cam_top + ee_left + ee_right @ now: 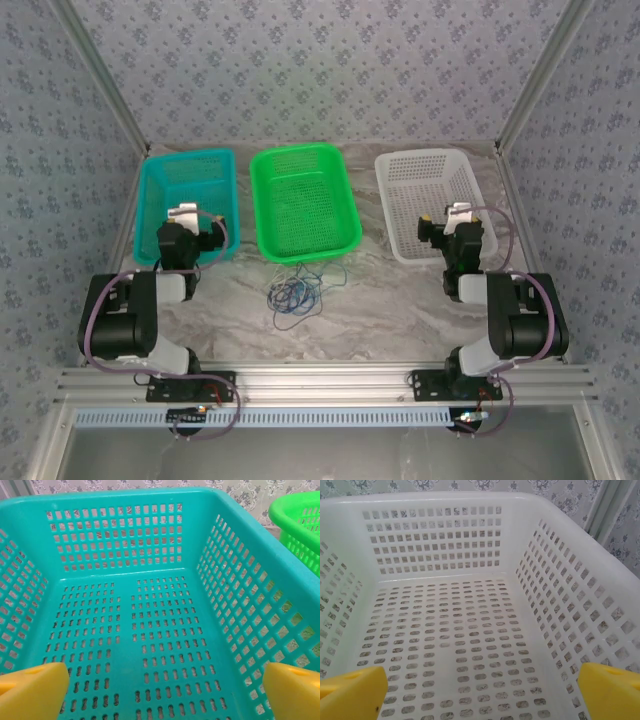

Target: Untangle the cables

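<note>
The cables (292, 293) lie in one tangled bundle of thin blue, dark and whitish loops on the marble table, just in front of the green basket (303, 160). My left gripper (184, 214) hovers over the near end of the teal basket (150, 200), well left of the bundle. In the left wrist view the left gripper (165, 692) is open, its yellow fingertips (32, 690) far apart with nothing between them. My right gripper (459, 212) hangs over the near end of the white basket (395, 200). The right gripper (480, 692) is also open and holds nothing, its yellow fingertips (610, 687) wide apart.
Three perforated baskets stand in a row at the back of the table: the teal basket (150, 590), the green basket (300, 525) and the white basket (445, 580). Patterned walls and metal frame posts (100, 80) enclose the table. An aluminium rail (320, 380) runs along the near edge.
</note>
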Tool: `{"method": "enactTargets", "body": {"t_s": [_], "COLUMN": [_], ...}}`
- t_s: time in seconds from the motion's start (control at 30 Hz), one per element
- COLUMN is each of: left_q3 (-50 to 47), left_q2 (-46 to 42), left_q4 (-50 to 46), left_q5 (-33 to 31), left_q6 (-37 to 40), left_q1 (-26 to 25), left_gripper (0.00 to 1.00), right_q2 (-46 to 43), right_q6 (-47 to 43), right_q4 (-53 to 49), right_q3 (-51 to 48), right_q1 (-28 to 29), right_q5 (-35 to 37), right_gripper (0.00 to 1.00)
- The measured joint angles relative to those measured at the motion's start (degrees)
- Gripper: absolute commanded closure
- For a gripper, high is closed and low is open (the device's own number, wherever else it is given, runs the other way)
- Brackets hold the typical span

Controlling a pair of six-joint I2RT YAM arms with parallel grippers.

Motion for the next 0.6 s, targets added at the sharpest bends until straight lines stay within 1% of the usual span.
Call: {"method": "enactTargets", "body": {"t_s": [0.6], "left_q3": [0.0], "left_q2": [0.0], "left_q4": [0.0], "left_q5": [0.0], "left_q6": [0.0], "left_q1": [0.0], "left_gripper": [0.0], "right_q2": [0.0], "right_q6": [0.15], "right_q4": [0.0], "right_q3": [0.0], "right_q1": [-0.11], "right_q5": [-0.44], "right_gripper": [0.0]}}
